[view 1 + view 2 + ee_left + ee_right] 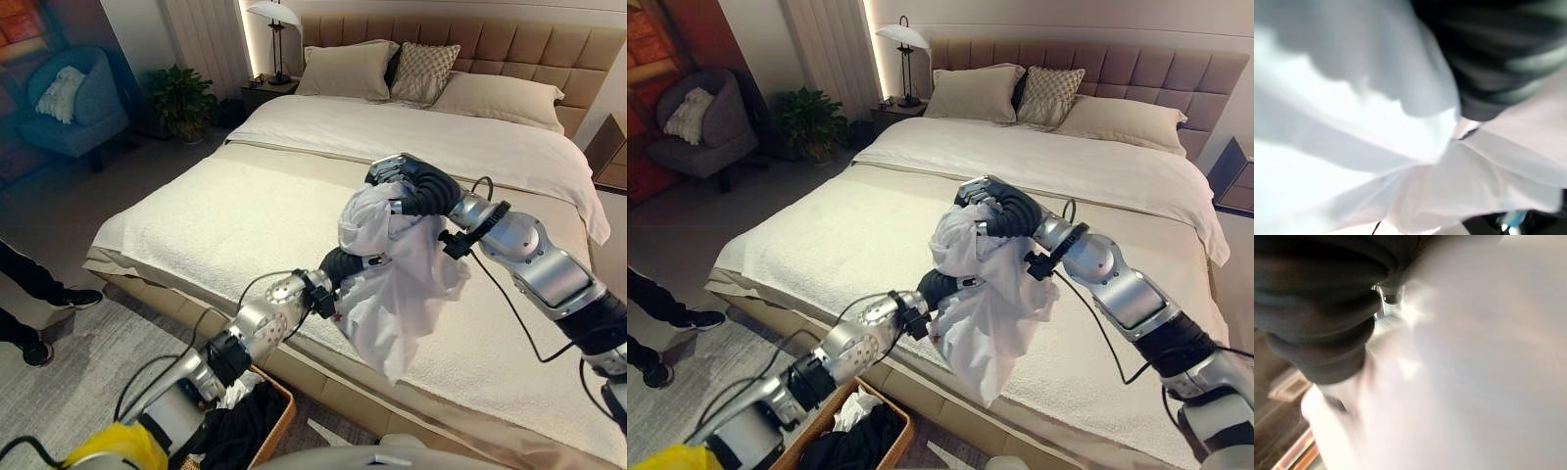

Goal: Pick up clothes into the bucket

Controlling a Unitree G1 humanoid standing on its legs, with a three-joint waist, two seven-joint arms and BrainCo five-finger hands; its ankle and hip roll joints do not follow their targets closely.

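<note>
My right hand (416, 186) sits at the top of a bunched white cotton garment (397, 284), its dark ribbed cover arched over the cloth. The fingers are buried in the folds, so I cannot tell whether they are curled or straight. My left hand (345, 266) is pushed into the same garment from below and the left, and its fingers are hidden in the fabric too. In both wrist views, pale cloth lies right against each cover; it looks gathered around the hands, though those views are too blurred to be sure.

The garment is lifted off the bed between my 2 hands, its loose tail hanging down over the near edge of the cream textured bedspread (225, 215). That edge runs diagonally below my left forearm.

Below it, near my left elbow, stands the brown woven bucket (892, 441) on the grey floor, already holding dark and light clothes (857, 436). The floor to its left is open as far as a person's dark shoes (73, 299).
</note>
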